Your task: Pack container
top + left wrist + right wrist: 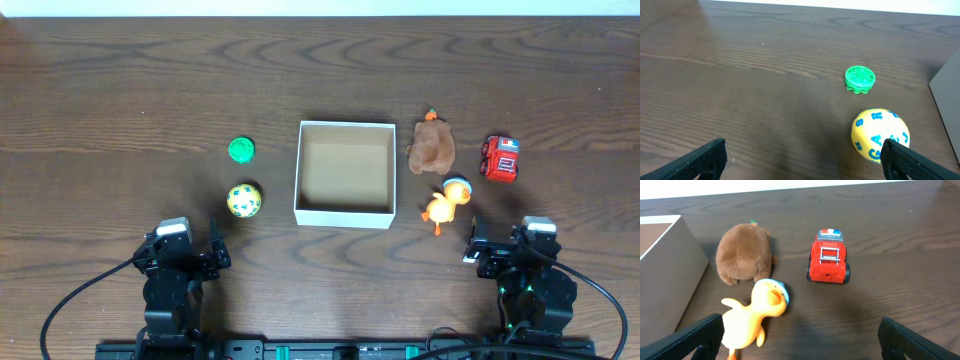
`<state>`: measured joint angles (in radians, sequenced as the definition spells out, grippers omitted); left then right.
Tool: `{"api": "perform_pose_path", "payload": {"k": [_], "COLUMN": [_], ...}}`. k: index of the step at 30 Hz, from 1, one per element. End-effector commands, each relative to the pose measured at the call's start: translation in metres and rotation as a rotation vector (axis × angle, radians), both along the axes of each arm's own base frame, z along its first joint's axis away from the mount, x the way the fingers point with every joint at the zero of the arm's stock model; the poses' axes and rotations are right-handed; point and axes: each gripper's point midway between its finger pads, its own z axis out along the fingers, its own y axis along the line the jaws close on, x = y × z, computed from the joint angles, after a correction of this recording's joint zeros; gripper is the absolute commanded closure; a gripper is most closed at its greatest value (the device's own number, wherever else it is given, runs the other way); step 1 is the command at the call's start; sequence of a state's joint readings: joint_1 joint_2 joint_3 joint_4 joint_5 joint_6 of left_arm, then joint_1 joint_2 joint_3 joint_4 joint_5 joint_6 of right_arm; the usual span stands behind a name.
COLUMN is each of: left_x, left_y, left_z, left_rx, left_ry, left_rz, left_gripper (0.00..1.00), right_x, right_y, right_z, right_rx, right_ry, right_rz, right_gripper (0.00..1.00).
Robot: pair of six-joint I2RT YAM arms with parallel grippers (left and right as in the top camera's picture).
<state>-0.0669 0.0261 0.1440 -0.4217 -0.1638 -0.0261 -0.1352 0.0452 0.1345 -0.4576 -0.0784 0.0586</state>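
A dark wooden table (120,90) was seen, with the container (345,168) set at its middle, open and with nothing inside it. Both arms were held back at the near edge. The left gripper (802,167) was seen with its jaws wide apart and nothing between them, and the right gripper (800,342) likewise.

To the right of the container, a brown plush toy (431,147) was laid just beside the far part of the wall. An orange duck (445,203) was placed nearer, close in front of the right gripper, and a red fire truck (501,159) further right. To the left were a yellow lettered ball (244,200) and, beyond it, a green disc (241,150).

Packing was judged not yet begun. A first pick was called for: the ball by the left gripper, or the duck by the right. The jaws would need lowering around the toy before being closed, and the toy lifting over the wall.
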Motion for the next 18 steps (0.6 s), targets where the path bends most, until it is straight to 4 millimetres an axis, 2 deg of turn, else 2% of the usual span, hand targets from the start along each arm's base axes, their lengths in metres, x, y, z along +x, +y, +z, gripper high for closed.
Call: {"api": "perform_pose_path", "payload": {"k": [1,9,12,15,18], "left_x": [0.000,0.000,0.001,0.003,0.002], "left_y": [0.001,0.001,-0.004,-0.022,-0.026], "left_z": [-0.009,-0.009,-0.006,0.006,0.029], "left_rx": [-0.003,-0.003,-0.036,-0.098,-0.171], "left_ry": [0.019,0.018,0.003,-0.024,-0.077], "left_rz": [0.009,0.009,-0.009,-0.099,-0.102], "left_gripper": [0.02,0.02,0.02,0.02,0.02], "right_x": [0.000,0.001,0.001,0.000,-0.002], "right_y": [0.002,0.002,0.008,0.021,0.029], "right_z": [0.000,0.001,0.001,0.000,0.009], "right_rx": [-0.011,-0.012,0.043,0.104,0.152], "right_ry": [-0.004,-0.008,-0.009,-0.005,-0.006], "right_rz": [0.013,0.012,0.030,0.089,0.116], "right_gripper": [0.01,0.01,0.01,0.01,0.01]}}
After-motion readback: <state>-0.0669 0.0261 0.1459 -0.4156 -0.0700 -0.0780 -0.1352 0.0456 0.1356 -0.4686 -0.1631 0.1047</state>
